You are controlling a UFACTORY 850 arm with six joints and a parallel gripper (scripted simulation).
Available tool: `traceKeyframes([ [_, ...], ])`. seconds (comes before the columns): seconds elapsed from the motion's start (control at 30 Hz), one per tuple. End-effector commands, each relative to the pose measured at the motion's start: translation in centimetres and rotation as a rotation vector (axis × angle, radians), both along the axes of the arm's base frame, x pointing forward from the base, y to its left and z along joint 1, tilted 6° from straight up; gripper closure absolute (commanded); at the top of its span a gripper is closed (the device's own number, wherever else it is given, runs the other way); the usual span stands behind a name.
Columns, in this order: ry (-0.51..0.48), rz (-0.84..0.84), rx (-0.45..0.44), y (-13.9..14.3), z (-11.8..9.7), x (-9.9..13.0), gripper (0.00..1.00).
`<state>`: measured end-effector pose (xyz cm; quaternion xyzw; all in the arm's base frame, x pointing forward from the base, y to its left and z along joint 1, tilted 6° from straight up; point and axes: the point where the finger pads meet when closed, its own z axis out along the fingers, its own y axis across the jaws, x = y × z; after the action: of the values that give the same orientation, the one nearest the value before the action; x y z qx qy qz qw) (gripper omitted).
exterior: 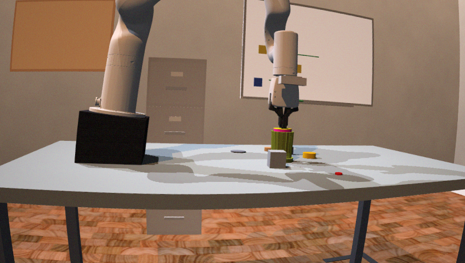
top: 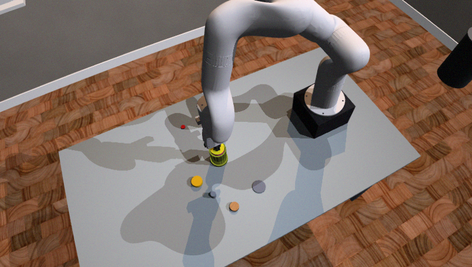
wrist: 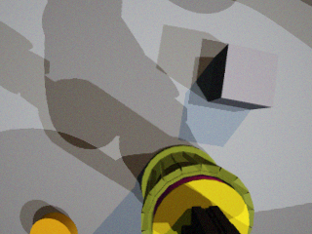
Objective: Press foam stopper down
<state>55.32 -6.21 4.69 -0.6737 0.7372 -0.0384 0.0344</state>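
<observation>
Our jaws are pinched fully together with nothing between them, so the gripper (exterior: 283,125) serves as a blunt pusher, its tips resting on the foam stopper (exterior: 282,129).

From the top view, we see the arm reaching down over the jar (top: 218,158), which stands upright near the middle of the table (top: 380,145), with a yellow disc (top: 196,181), a small grey piece (top: 212,194), an orange disc (top: 234,206) and a grey disc (top: 258,186) spread in front of it. This view hides the stopper's height under the wrist.

The exterior view gives us what the top cannot: the stopper's yellow top and magenta band stand proud of the green rim. We judge the pressing step is under way or about to begin, not finished. A grey cube (exterior: 276,158) sits just beside the jar's foot, and a red dot (exterior: 338,173) lies farther off.

In the wrist view, we look onto the yellow stopper face (wrist: 214,205) inside the ribbed rim, dark fingers over it, but the height is unreadable here.

Next we should push straight down, moderately, then lift off and check for level.
</observation>
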Motion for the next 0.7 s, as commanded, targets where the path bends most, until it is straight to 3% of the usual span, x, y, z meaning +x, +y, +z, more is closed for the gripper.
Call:
traceKeyframes([
  [0.0,-0.002,0.0,0.0,0.0,0.2,0.1,1.0],
  [0.43,-0.002,0.0,0.0,0.0,0.3,0.1,1.0],
  [0.67,-0.002,0.0,0.0,0.0,1.8,-0.1,1.0],
])
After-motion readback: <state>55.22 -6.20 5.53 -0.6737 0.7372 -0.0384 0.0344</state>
